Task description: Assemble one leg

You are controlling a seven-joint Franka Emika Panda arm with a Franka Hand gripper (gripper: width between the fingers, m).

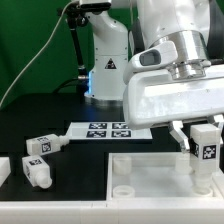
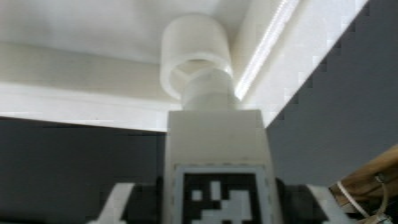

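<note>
We see the fingers (image 1: 182, 137) closed on one leg (image 1: 206, 152), gripping it by its sides, tag facing the camera. The leg is upright at the exterior view's right, over the right part of the tabletop (image 1: 150, 166). Its lower end is down near the tray surface; we cannot tell if it touches.

In the wrist view the leg (image 2: 217, 140) runs straight away from the camera, with its tag close to the lens and its round end (image 2: 198, 60) pointing into the mouth of a round socket in the tabletop's (image 2: 80, 70) corner. Contact there is unclear too. Both fingers show only partly beside the tag.

The tabletop lies flat on the black worktop (image 1: 75, 195), at the front right in the exterior view. Three loose legs sit at the exterior view's left, well apart from the tabletop: one (image 1: 40, 145), one (image 1: 38, 172) nearer the front, and one (image 1: 3, 170) cut off by the edge. The marker board (image 1: 105, 128) lies behind, near the robot base (image 1: 105, 75).
</note>
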